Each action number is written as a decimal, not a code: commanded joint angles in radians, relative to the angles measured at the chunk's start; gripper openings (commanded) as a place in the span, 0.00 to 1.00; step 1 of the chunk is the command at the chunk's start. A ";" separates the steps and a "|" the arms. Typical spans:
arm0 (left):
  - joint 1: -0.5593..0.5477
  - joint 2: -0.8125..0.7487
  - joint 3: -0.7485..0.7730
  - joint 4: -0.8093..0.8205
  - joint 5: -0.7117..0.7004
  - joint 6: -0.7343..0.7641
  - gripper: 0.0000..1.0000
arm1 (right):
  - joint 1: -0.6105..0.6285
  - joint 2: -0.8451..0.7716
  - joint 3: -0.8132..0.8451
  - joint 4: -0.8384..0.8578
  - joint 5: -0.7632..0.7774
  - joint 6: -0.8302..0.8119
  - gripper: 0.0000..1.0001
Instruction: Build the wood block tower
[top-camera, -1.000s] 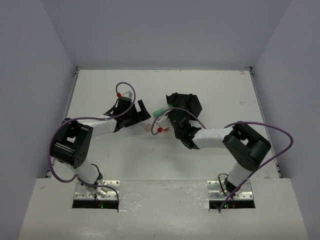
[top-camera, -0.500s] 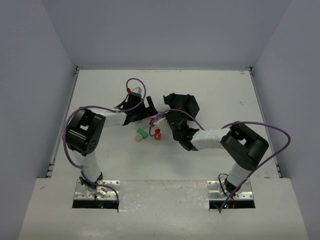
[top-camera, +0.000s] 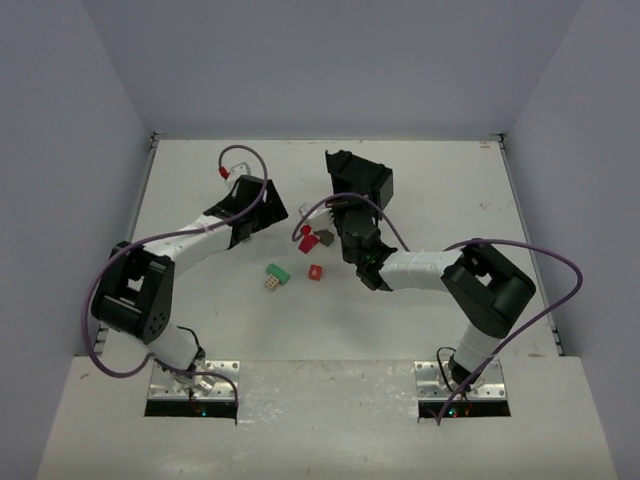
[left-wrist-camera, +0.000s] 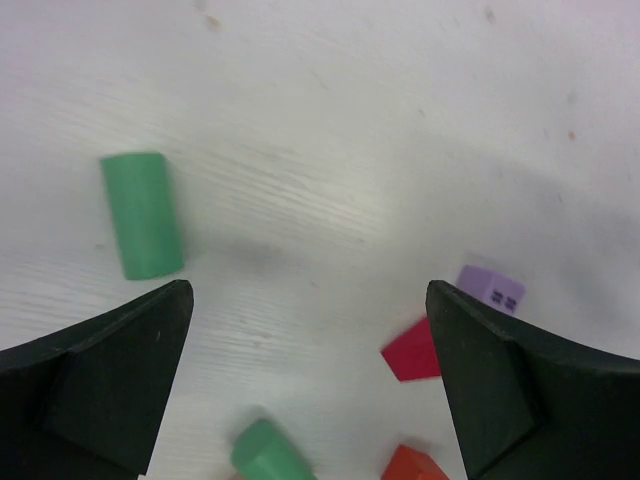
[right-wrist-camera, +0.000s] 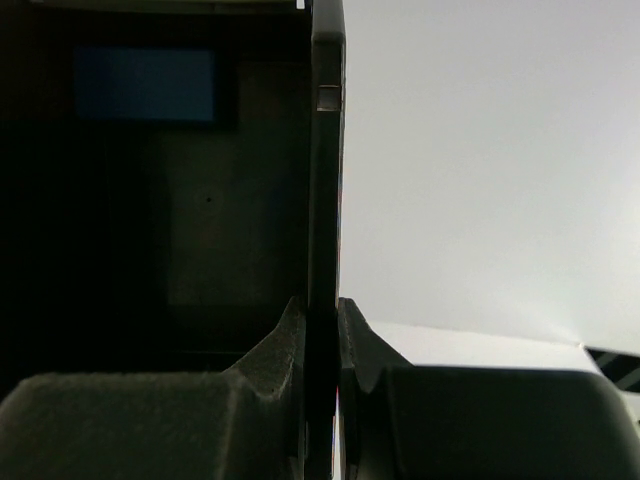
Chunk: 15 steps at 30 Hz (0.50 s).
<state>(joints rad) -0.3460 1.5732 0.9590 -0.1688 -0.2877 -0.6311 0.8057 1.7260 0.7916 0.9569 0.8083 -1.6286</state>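
Note:
Several wood blocks lie loose on the table between the arms: a green one (top-camera: 278, 271) with a tan one (top-camera: 272, 284) against it, a red one (top-camera: 315, 272), another red one (top-camera: 308, 242) and a dark purple one (top-camera: 325, 238). No tower is in view. My left gripper (top-camera: 268, 215) hangs open above them. The left wrist view shows a green cylinder (left-wrist-camera: 142, 215), a purple block (left-wrist-camera: 490, 288), a red block (left-wrist-camera: 415, 350) and a second green cylinder (left-wrist-camera: 268, 455) between the spread fingers (left-wrist-camera: 100, 380). My right gripper (right-wrist-camera: 322, 330) is shut on the black bin's wall (right-wrist-camera: 325, 150).
The black plastic bin (top-camera: 365, 180) is held tilted at the back centre, just behind the blocks. An orange-red block (left-wrist-camera: 415, 465) shows at the bottom edge of the left wrist view. White walls close the table on three sides.
The left gripper swung right toward the bin, then back to the left. Blocks that were at the bin's mouth now lie scattered on the table. The bin has shifted slightly back.

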 joint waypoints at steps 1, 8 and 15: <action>0.182 -0.104 -0.057 -0.033 -0.142 -0.106 1.00 | -0.071 -0.034 0.055 0.117 0.015 0.095 0.00; 0.383 0.043 -0.077 -0.063 -0.123 -0.123 1.00 | -0.138 -0.125 0.057 -0.140 -0.033 0.340 0.00; 0.441 0.100 -0.109 0.050 0.030 -0.082 1.00 | -0.171 -0.170 0.068 -0.216 -0.044 0.422 0.00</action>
<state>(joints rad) 0.0798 1.6581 0.8524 -0.1975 -0.3512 -0.7313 0.6452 1.6080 0.8050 0.7299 0.7765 -1.2929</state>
